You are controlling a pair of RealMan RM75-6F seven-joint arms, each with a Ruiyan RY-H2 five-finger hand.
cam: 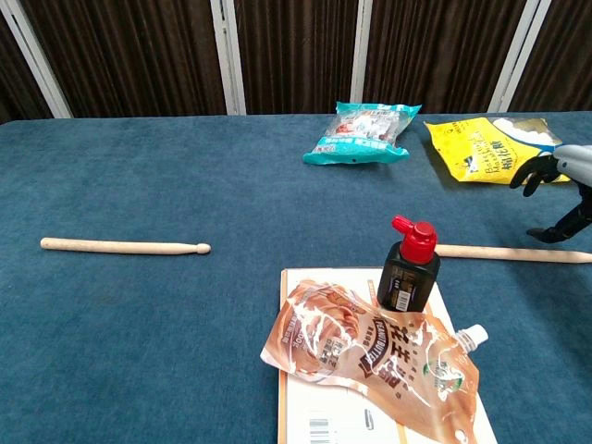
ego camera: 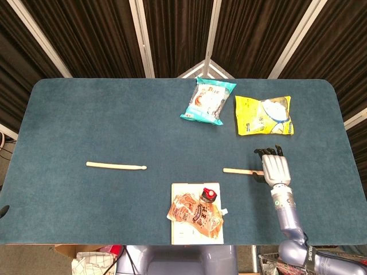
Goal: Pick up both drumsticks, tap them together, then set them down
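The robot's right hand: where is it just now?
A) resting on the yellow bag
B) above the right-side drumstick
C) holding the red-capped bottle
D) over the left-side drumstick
B: the right hand hovers open over the right drumstick, which lies flat on the table, not lifted.

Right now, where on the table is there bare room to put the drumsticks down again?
The table is bare behind and in front of the left drumstick. Between the two drumsticks there is also room. It is crowded near the right drumstick: robot hand, snack bags, bottle.
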